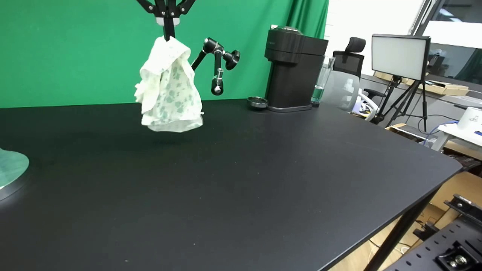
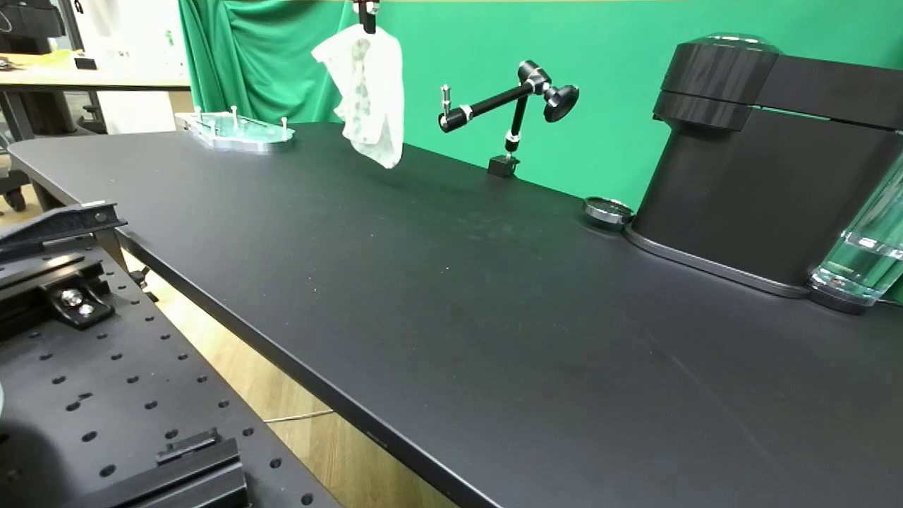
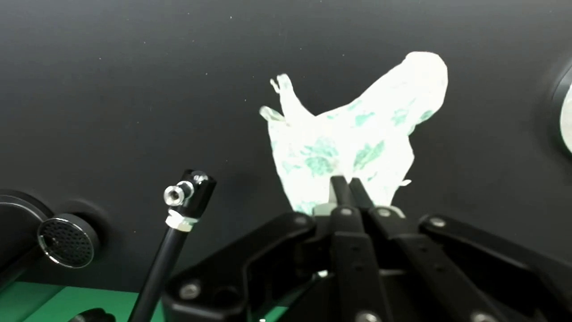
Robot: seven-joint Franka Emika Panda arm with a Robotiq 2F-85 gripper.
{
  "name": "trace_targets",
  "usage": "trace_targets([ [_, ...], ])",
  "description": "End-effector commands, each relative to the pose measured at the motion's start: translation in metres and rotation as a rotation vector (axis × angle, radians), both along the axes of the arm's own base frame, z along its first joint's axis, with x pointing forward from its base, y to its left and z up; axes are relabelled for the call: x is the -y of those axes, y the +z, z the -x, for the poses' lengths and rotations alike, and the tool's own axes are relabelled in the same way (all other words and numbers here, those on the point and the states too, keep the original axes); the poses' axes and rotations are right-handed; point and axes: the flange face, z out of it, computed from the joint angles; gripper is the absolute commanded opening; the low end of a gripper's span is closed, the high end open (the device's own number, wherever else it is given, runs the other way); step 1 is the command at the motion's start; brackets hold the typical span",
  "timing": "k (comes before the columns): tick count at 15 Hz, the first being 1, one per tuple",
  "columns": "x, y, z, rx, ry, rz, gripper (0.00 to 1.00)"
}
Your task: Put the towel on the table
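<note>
Pinching towel [image 1: 171,90] by its top, gripper [image 3: 347,180] nearly closed, fingers [image 3: 342,195] almost together in wrist view. Towel hangs in loose folds below fingertips, lower edge just above table [image 1: 241,188] in both exterior views.

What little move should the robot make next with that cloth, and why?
I'd lower the gripper gently, straight down, before opening it. It is closed on the upper part of the towel, which hangs in the air above the table in both exterior views; letting go from there would likely drop it in a heap.
</note>
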Motion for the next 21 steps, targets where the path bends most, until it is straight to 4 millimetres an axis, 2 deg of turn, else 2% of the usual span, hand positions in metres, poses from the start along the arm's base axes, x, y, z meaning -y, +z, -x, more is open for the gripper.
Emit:
trace_targets([
  [1,-0.017,-0.023,-0.003,-0.024,0.039,0.04,0.26],
  [2,-0.018,-0.03,-0.003,-0.03,0.043,0.048,0.27],
  [7,-0.014,-0.051,0.001,-0.06,0.083,0.09,0.6],
  [13,-0.006,-0.046,0.018,-0.038,0.24,0.157,1.0],
  [17,-0.002,-0.031,0.035,0.027,0.388,0.231,1.0],
  [21,0.007,-0.015,0.056,-0.077,0.443,0.141,1.0],
])
